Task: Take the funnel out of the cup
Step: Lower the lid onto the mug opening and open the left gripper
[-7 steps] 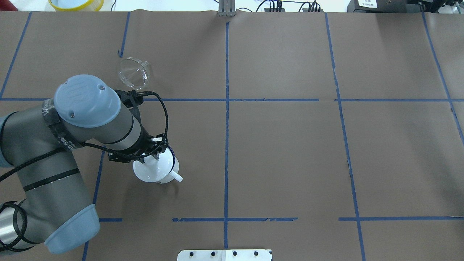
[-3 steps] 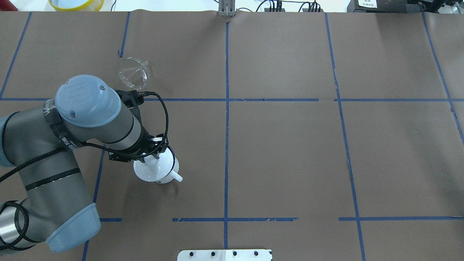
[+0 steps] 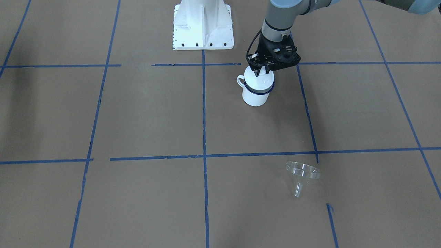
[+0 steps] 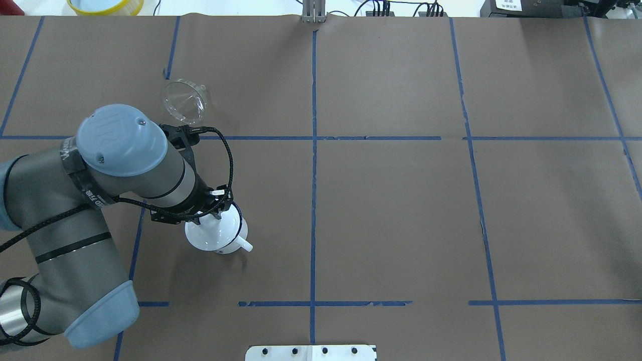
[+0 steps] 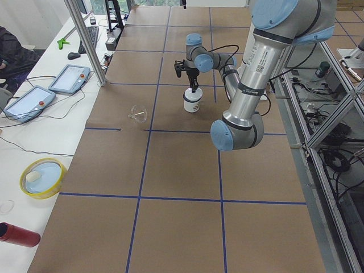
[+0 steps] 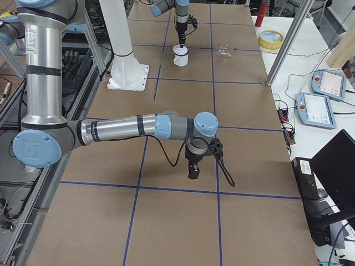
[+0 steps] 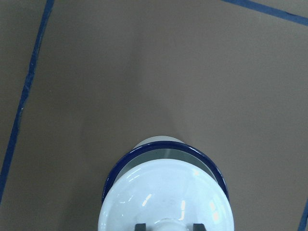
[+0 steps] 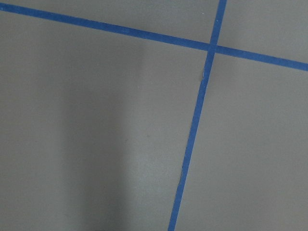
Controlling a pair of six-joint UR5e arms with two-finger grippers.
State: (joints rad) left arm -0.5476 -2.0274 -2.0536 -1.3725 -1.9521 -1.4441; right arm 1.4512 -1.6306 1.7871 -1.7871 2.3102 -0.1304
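Brown table (image 3: 137,113), funnel (image 3: 302,171) well apart from lidded cup (image 3: 255,96).

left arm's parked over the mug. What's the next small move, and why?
Probably open the left gripper further, clear of the white lid capping the cup. The funnel already lies on the table, well apart from the cup, so nothing is left to pull out. The jaws flank the lid's knob; whether they pinch it is unclear.

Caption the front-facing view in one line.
Left gripper at the lidded cup; funnel lies apart on the table.
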